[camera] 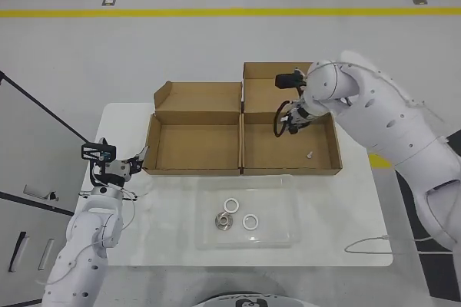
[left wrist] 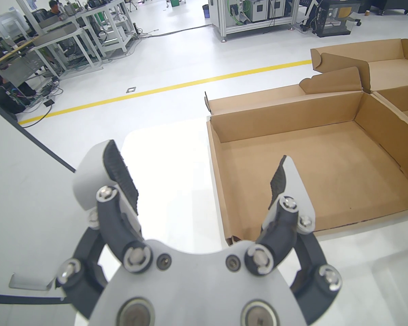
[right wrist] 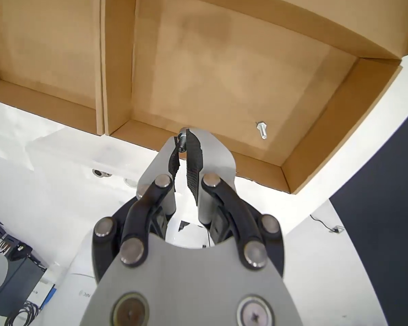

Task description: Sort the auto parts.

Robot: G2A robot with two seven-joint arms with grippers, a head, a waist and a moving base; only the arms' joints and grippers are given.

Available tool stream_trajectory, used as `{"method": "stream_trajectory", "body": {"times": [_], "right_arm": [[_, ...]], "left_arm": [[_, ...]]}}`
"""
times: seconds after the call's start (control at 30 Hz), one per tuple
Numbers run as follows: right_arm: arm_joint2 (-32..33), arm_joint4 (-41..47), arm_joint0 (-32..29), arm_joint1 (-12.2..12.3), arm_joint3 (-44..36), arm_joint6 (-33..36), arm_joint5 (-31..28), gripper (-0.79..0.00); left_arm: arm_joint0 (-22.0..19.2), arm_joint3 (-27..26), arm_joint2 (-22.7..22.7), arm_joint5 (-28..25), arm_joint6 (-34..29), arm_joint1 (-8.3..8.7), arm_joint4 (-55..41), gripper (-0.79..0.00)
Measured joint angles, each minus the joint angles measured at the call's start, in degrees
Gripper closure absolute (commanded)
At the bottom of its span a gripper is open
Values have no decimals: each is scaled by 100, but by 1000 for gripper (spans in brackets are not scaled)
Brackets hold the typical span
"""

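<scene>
The left gripper [left wrist: 199, 157] was found with its jaws spread wide, the black ribbed pads [left wrist: 122, 174] being turned toward each other. It was observed above the white table [left wrist: 166, 171], one finger being seen over the bare tabletop and the other in front of the near wall of an open cardboard box [left wrist: 326, 171]. The brown floor of that box was exposed, and its lid flap was raised at the far side. A second cardboard box [left wrist: 387, 69] was noted just beside it, wall against wall. Beyond the table, a yellow line [left wrist: 176, 84] was recorded on the pale floor, with metal workbenches [left wrist: 81, 35] and a framed equipment cabinet [left wrist: 255, 1] behind.
</scene>
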Motion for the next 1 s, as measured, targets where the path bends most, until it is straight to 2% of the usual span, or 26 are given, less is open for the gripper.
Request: {"method": "stream_trajectory", "body": {"times": [0.23, 0.43, 0.73, 1.0], "right_arm": [[-661, -57, 185, -414, 635, -57, 56, 0], [-903, 37, 212, -699, 1157, -105, 104, 0], [-993, 79, 145, -992, 1821, -103, 73, 0], [-955, 57, -13, -1161, 2310, -408, 126, 0]], "left_arm": [[0, 0, 0, 0, 0, 0, 0, -785], [0, 0, 0, 0, 0, 0, 0, -785], [0, 0, 0, 0, 0, 0, 0, -785], [0, 0, 0, 0, 0, 0, 0, -785]]}}
